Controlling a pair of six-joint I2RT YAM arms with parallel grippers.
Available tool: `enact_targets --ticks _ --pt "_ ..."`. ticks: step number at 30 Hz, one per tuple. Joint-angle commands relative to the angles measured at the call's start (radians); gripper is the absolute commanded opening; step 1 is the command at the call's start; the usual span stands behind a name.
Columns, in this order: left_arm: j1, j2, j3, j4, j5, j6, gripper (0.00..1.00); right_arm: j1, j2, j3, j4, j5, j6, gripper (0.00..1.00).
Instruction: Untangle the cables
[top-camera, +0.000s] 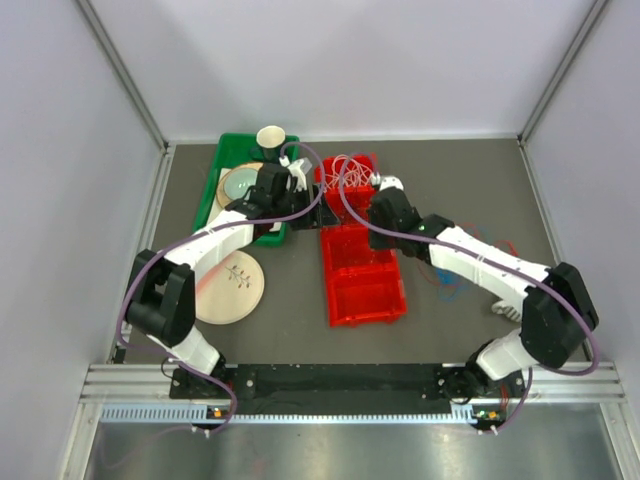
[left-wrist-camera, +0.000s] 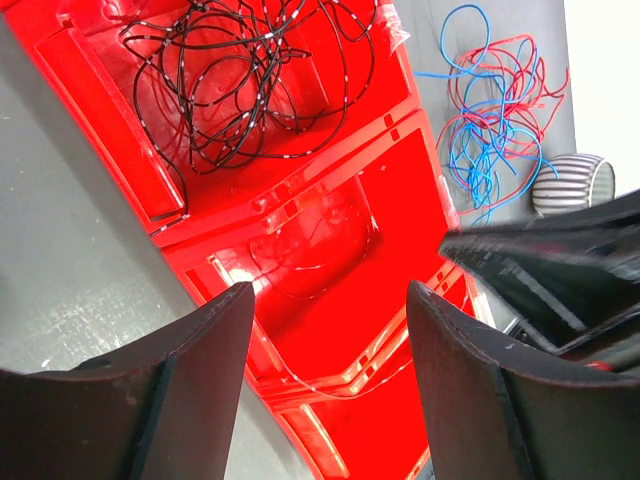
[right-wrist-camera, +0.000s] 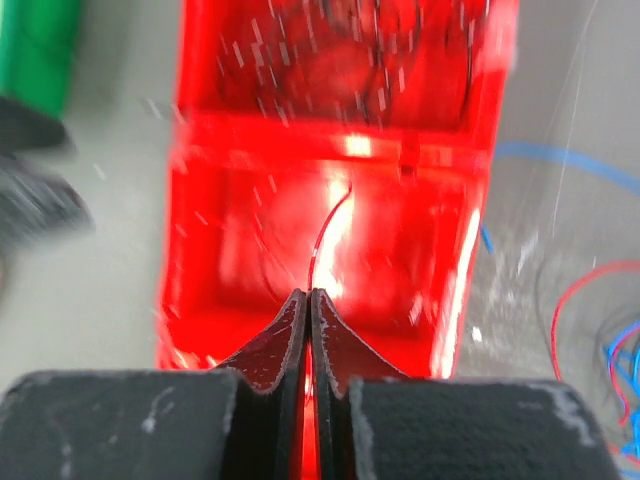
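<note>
pinching down to nothing, the right claw has its two fingers pressed flat together, and a single red wire rises from between the tips toward twelve o'clock, so i take it to be gripping that one strand to draw it out alone. it hangs over the middle compartment of the red bin, which looks bare but for that strand, a sensible spot to work a wire apart from the rest. beyond it, at twelve o'clock in the far compartment, lies the black-and-white tangle, all knotted loops. the left claw hovers over the same bin with fingers spread wide and nothing between them, probably waiting to steady the bundle. on the table at three o'clock of the bin, red and blue cables lie in a loose heap beside a striped cup, likely the sorted-out pile. at nine o'clock sits a green tray.
</note>
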Motion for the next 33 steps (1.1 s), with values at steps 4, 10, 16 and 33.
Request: enact_targets --ticks 4,10,16,33 --pt "-0.004 -0.023 0.011 0.009 0.04 0.012 0.67 -0.037 0.16 0.184 -0.046 0.086 0.033 0.0" --pt "-0.014 -0.043 -0.067 0.0 0.06 0.006 0.66 -0.038 0.201 0.181 -0.048 0.12 0.058 0.0" --pt "-0.025 -0.069 -0.139 0.026 0.071 -0.009 0.66 -0.038 0.192 0.093 0.001 0.163 0.067 0.0" --pt "-0.028 -0.07 -0.056 0.008 0.042 0.006 0.66 -0.037 0.025 0.053 -0.001 0.089 0.095 0.28"
